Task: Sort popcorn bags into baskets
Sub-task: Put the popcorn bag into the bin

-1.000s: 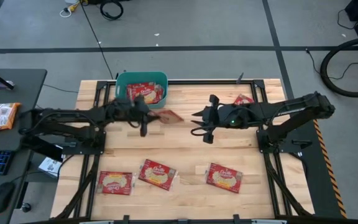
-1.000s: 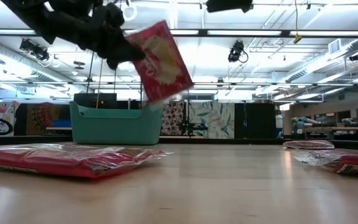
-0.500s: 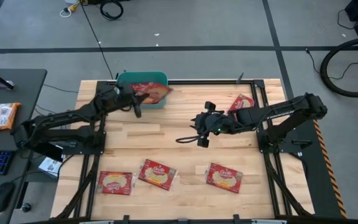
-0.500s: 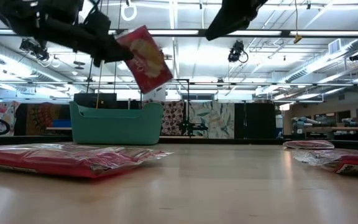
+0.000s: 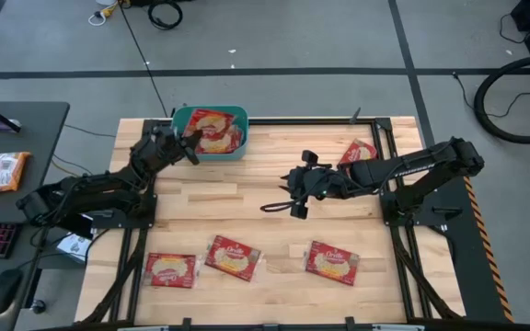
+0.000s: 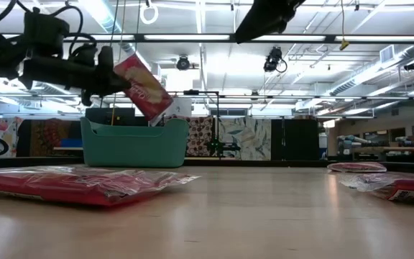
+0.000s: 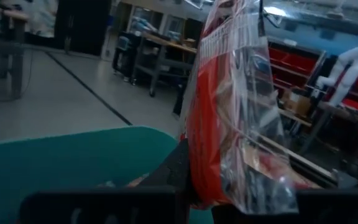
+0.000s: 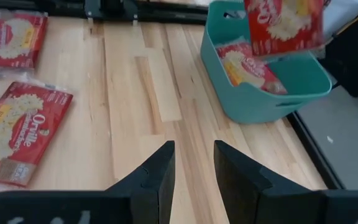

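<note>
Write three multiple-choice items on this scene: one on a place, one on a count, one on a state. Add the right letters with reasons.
1. Where is the bag in the left gripper?
A. Above the teal basket
B. Flat on the table's near edge
C. Under the right arm

2. How many bags lie in the row along the table's near edge in the high view?
A. One
B. Three
C. Six

3. What state is the right gripper in?
A. Shut on a bag
B. Open and empty
C. Inside the basket

Answers: 1 A, the low view shows it hanging over the basket. 2 B, one, two, three. 3 B, bare table shows between its spread fingers.
</note>
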